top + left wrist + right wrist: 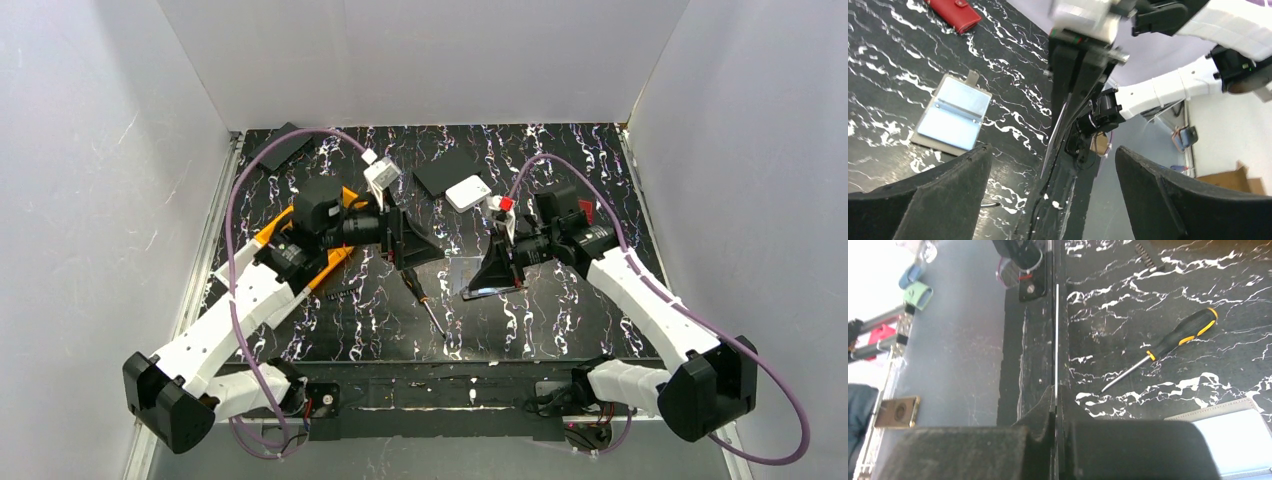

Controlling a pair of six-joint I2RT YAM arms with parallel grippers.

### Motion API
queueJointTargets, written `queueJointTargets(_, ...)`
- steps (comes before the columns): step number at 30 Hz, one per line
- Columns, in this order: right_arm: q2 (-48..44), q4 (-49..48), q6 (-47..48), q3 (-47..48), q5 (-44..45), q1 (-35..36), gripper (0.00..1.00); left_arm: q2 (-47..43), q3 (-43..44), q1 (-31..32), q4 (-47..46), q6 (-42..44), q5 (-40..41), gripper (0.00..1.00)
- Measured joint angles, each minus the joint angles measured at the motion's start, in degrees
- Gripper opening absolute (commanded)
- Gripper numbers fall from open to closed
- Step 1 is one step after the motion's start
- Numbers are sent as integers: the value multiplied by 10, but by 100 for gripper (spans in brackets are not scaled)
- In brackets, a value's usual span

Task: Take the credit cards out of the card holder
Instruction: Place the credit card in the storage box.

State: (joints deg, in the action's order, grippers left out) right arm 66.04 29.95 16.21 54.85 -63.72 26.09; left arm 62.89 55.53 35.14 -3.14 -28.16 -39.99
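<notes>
The right claw [1055, 410] is clenched on a thin pale card [1056, 340], held edge-on above the black white-veined marble-pattern counter [560, 310]. Facing it, the left claw [1050, 150] stands released, its fingers [938, 195] spread wide with nothing between them. The small taupe folding card holder [950, 120] lies open and flat on the counter between the two claws, pale blue inside up, snap tab pointing away. A black-and-yellow-handled screwdriver [1168, 340] lies near it, not touching, and a red wallet [955, 12] sits well apart
</notes>
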Motion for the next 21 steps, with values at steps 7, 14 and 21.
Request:
queueJointTargets(7,32,113,118,13,42,27,1,66,143,7,174,131,-64,80)
queueJointTargets(14,50,145,154,13,51,33,1,152,171,74,281,241,-46,69)
queueJointTargets(21,55,154,160,13,48,33,1,162,175,97,298,309,-40,53)
